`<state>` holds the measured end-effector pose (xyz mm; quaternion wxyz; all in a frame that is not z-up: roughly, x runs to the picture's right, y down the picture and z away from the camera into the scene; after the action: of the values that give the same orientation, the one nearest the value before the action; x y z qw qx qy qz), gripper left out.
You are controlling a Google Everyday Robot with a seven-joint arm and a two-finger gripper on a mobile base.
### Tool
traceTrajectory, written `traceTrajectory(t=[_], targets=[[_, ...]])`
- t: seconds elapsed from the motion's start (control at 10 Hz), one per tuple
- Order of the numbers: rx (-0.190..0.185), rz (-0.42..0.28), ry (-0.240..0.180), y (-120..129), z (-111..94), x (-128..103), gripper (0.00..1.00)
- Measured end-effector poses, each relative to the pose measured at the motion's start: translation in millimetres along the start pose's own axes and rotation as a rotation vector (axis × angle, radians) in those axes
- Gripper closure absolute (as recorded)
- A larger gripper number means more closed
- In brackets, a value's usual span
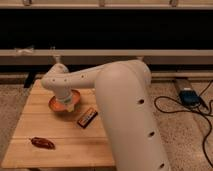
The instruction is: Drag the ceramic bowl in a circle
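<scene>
Gripper (68, 103) hidden over ceramic bowl (56, 105)

The gripper (67, 101) hangs over the ceramic bowl (56, 105), near the far middle of the desk (30, 127). Closest thing in the way is the small dark bar (87, 117), just to the right of the bowl and a bit toward the camera. The reddish-brown item (42, 143) lies well off toward the near-left corner. Bare wood runs left of the bowl and between those two. The big white arm (125, 110) blocks the whole right side.
</scene>
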<state>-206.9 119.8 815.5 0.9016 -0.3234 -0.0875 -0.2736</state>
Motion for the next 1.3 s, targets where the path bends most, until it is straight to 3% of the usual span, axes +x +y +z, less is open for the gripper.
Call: traceTrajectory(t=[0.3,0.5,0.9,1.3], targets=[[0.012,-0.046,-0.059,17,-6,-38,0.44],[0.032,-0.097,-0.099,4,-11,-64,0.23],[0.038,-0.088,-0.131,0,-6,-59,0.20],[0.031,-0.025,-0.112,6,-5,-37,0.20]])
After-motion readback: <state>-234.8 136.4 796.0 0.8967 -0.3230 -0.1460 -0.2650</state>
